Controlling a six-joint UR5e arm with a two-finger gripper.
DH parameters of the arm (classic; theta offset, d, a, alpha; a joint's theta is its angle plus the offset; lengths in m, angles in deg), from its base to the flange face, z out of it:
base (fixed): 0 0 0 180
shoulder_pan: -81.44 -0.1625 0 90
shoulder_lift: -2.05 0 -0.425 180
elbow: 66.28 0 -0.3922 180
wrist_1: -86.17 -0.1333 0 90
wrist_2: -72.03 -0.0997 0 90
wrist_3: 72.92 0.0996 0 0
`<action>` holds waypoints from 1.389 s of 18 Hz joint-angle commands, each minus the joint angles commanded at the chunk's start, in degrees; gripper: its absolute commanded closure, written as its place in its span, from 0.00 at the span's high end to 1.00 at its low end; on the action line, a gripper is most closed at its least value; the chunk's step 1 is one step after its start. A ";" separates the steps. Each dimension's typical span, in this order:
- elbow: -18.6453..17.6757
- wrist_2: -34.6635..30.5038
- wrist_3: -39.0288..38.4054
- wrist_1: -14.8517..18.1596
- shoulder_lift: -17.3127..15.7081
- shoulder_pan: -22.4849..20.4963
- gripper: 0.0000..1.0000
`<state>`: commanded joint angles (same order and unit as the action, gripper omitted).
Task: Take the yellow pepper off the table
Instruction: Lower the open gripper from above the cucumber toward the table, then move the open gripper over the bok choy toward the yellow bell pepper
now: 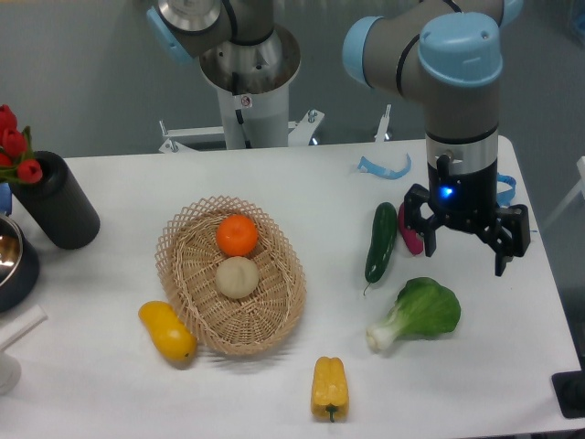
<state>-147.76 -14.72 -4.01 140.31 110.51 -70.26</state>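
At the far left edge of the white surface (110, 384) stands a black cylinder (57, 203) with red flowers (13, 144) in it, and under it a dark bowl (13, 261) is cut by the border. Further right lies a smooth yellow-orange fruit (167, 330), touching the outside of an oval wicker basket (187, 240). In the basket there is an orange (238, 234) and, just in front of it, a pale round thing (238, 276).

The yellow pepper (330, 388) lies near the front edge of the surface, to the right of the basket and apart from it. It is blocky, with long grooves between its lobes, and its length points toward the camera. Nothing touches it.

Right of the middle a green cucumber (381, 241) lies almost straight from back to front, and beside it a dark pink thing (409, 230) is partly hidden behind the gripper. In front of them lies a leafy green vegetable (419, 314) with a white stalk. A piece of light blue tape (384, 167) lies at the back.

The arm comes from the base at the back, bends at a blue-capped joint and hangs down at a slant on the right side. The gripper (464, 247) points down, above the surface between the cucumber and the right edge, well apart from the yellow pepper. Its fingers (504, 245) are spread wide and hold nothing.
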 joint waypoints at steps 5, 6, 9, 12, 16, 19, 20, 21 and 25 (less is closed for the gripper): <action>0.00 0.09 0.09 0.00 -0.18 0.00 1.00; 0.00 0.26 0.00 0.00 -0.18 0.00 1.00; -0.61 1.49 -0.52 0.00 -0.09 -0.35 1.00; -0.61 1.67 -6.74 0.00 0.09 -0.26 1.00; -0.61 1.76 -15.10 0.09 1.22 0.52 1.00; -0.27 1.76 -27.46 0.09 2.98 3.33 1.00; 0.09 1.76 -32.03 0.09 3.77 3.51 1.00; 0.70 1.84 -35.82 0.09 4.56 3.78 1.00; 2.37 6.14 -41.12 0.00 7.29 4.66 1.00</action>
<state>-145.38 -8.58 -45.13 140.31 117.80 -65.60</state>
